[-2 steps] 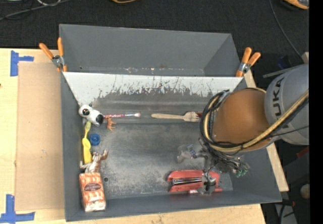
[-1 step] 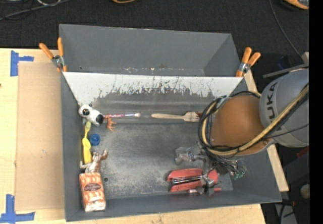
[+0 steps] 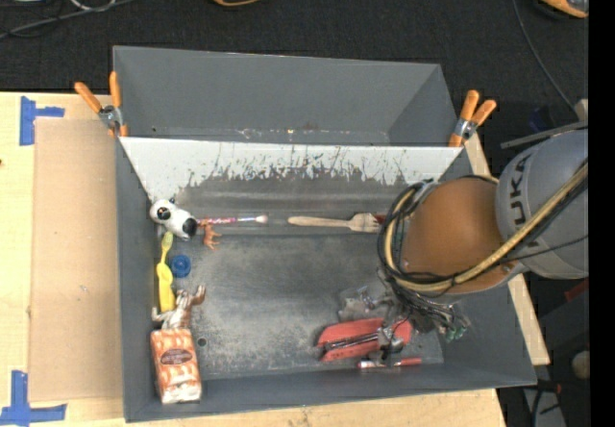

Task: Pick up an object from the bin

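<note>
The tool point(image 3: 392, 340) sits at the right end of a long red thing point(image 3: 346, 336), which lies lengthwise along the bin's point(image 3: 279, 113) near edge. I cannot tell whether the tool is spread or pressed together.

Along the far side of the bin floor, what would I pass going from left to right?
Black-and-white toy → thin pink-and-white stick → wooden fork → robot's orange cover.
</note>
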Controlling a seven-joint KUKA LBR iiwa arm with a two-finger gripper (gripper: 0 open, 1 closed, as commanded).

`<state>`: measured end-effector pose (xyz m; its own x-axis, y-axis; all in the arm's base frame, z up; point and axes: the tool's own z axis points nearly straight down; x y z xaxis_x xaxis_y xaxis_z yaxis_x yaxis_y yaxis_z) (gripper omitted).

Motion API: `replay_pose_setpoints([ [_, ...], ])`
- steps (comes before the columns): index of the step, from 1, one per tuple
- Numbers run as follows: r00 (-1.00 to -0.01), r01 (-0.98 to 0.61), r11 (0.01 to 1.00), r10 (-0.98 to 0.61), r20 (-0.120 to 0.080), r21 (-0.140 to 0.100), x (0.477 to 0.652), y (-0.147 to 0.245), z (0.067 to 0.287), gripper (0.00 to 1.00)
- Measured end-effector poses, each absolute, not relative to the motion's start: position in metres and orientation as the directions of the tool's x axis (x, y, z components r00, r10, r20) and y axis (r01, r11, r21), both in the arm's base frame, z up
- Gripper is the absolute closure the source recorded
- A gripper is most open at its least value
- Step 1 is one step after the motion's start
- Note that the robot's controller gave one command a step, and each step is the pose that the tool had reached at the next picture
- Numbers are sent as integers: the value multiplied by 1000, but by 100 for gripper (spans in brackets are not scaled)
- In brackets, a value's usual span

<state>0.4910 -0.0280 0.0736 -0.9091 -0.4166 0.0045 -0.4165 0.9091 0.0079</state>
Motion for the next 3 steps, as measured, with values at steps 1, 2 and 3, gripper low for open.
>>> replay_pose_setpoints([
  [1,-909,-417,909,-417,4,8,491,-28,74,100],
  [2,-922,-387,922,-387,9,10,508,-17,145,100],
  [3,-972,-235,972,-235,15,10,517,-10,216,100],
])
